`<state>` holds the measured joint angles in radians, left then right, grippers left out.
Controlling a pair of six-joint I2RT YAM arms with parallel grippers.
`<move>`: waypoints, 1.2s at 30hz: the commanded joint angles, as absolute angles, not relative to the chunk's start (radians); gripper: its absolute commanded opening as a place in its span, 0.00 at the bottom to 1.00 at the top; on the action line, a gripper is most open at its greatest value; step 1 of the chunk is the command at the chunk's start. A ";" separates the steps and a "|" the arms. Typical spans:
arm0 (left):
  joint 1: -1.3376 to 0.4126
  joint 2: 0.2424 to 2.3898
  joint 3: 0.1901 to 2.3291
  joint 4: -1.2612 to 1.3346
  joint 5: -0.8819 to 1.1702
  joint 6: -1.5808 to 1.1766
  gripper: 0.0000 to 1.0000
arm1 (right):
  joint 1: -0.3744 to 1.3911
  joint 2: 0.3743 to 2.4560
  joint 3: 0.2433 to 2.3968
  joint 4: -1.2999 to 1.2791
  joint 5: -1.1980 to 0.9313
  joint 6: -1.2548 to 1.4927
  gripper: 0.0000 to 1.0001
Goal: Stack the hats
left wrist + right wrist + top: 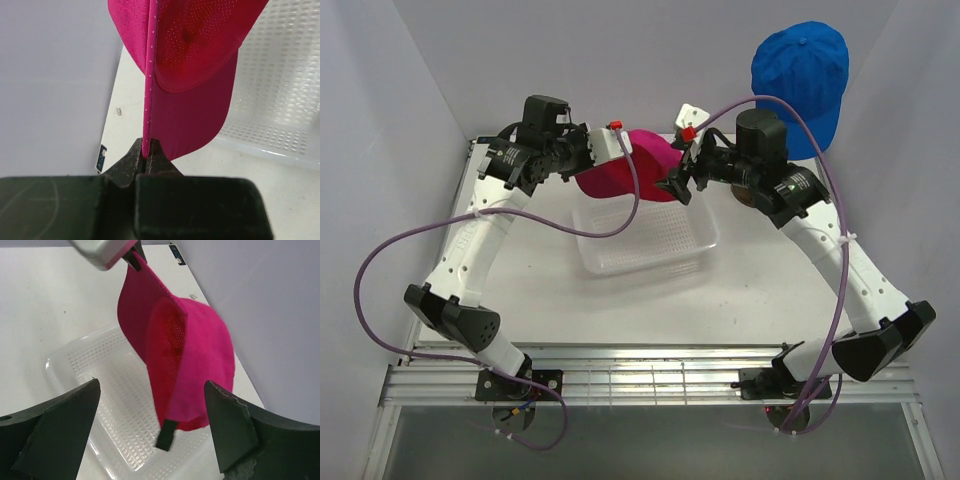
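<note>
A: Biggest first: white table [550, 320]. Anything set on it?

B: Clear tray [650, 265] in the middle, lying flat, nothing visible inside. Probably there as a pick-up bin.

A: And the hats?

B: Blue hat [802, 80] perched high at the far right, against the wall, its support hidden from view. Likely meant as the base of the stack. Magenta hat [205, 360] up in the air over the tray's far side, well apart from the blue one.

A: Held how?

B: Pinched at the brim's edge by the left gripper [149, 152], jaws pressed together on the fabric. Hence held sideways, brim to the left, crown to the right, hollow partly showing in the right wrist view. Handy for presenting the crown to the other side.

A: Right gripper [150, 390]?

B: Spread wide, framing the crown from either side, touching nothing as far as can be told. Seemingly poised for a second grip.

A: Smallest thing?

B: Dark back strap [165, 435], dangling loose below the crown. Worth watching for a snag on the tray.
</note>
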<state>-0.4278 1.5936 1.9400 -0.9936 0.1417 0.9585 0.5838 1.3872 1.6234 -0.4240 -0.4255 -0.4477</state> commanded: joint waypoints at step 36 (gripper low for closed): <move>-0.321 1.569 2.054 -1.106 0.652 0.393 0.94 | 0.511 1.410 1.507 -0.028 -0.436 -0.102 0.08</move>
